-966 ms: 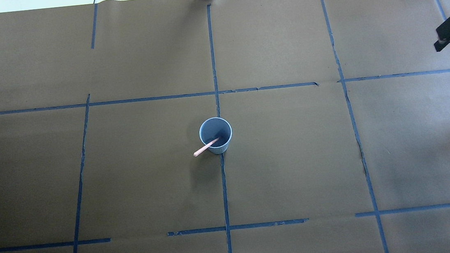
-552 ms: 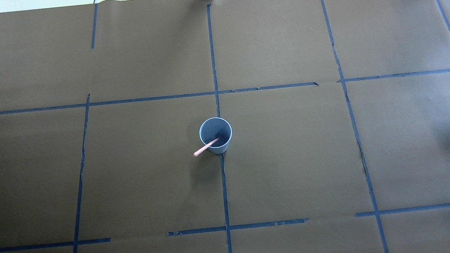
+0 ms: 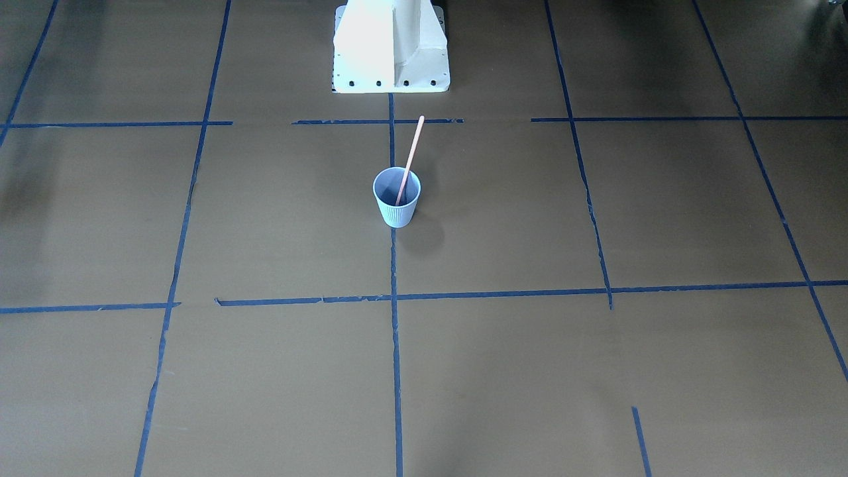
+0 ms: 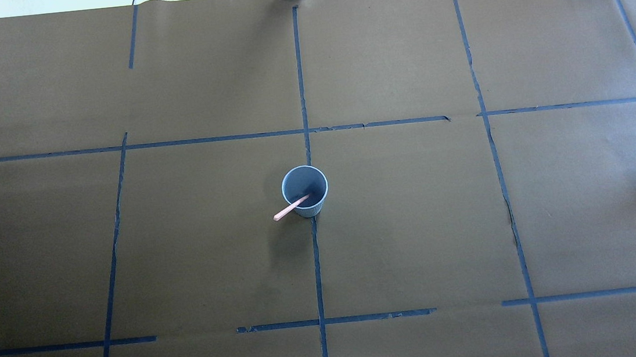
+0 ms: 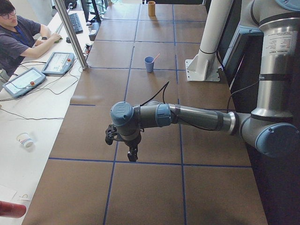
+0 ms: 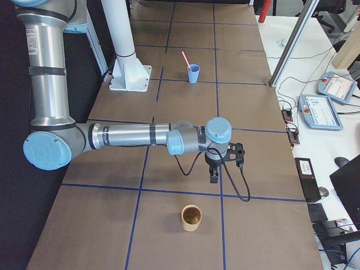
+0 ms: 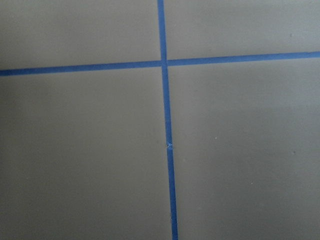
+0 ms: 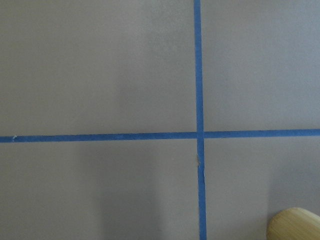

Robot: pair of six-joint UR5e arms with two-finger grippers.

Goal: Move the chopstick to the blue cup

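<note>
Chopstick (image 4: 291, 207) leans inside the blue cup (image 4: 314, 208) at the centre of the overhead frame, so I judge the task done and neither arm should go near it; whether the left gripper (image 5: 132, 156) and right gripper (image 6: 214, 178) are apart or together, I cannot tell.

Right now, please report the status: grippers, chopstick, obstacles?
Left gripper, right gripper: far off, state unclear. Chopstick leans inside blue cup. Tan cup near right gripper.

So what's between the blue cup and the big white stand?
Only brown table crossed by blue tape, seen in the front-facing view. The chopstick in the blue cup leans toward the white stand without reaching it.
</note>
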